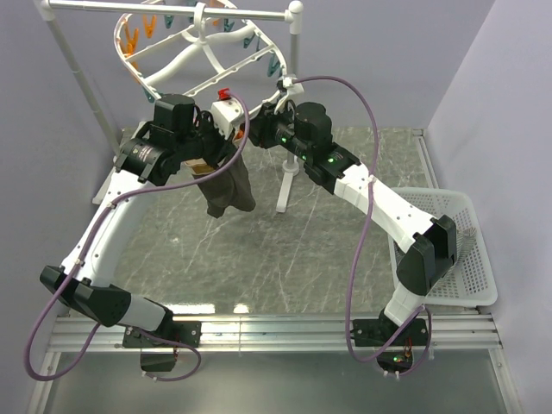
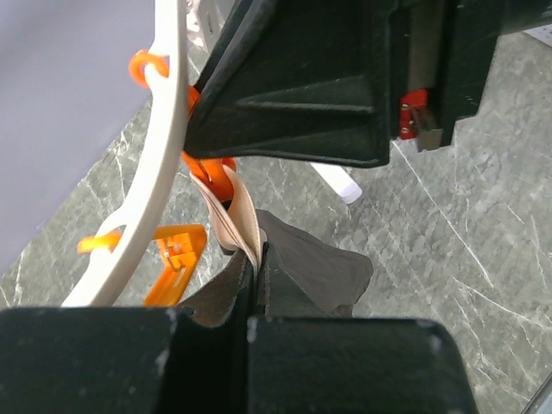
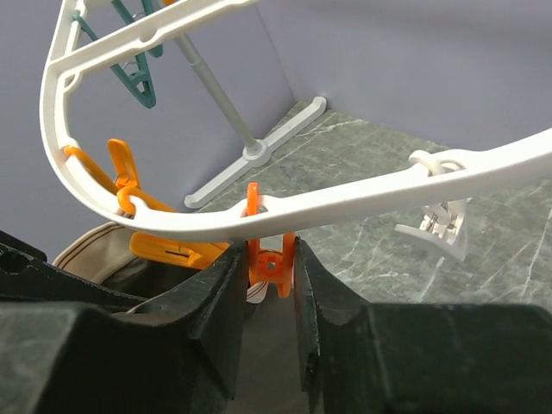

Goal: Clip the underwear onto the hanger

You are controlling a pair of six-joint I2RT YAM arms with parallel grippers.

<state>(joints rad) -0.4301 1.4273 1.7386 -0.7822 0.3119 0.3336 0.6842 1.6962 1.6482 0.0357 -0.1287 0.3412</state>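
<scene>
Left arm (image 1: pixel 103 216) and right arm (image 1: pixel 388 205): white link shells, black joint housings. Purple cable (image 1: pixel 350 302) loops loosely along each (green LEDs (image 1: pixel 331 159) lit on right). Right claw (image 3: pixel 269 252): matte black moulded fingers.

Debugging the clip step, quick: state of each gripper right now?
Left gripper: closed on the underwear, at its waistband.
Right gripper: opening around an orange clothespin.

One underwear (image 1: pixel 231 188), one hanger (image 3: pixel 388 191) — one white basket (image 1: pixel 450 195), one rail stand (image 1: pixel 112 8).
</scene>
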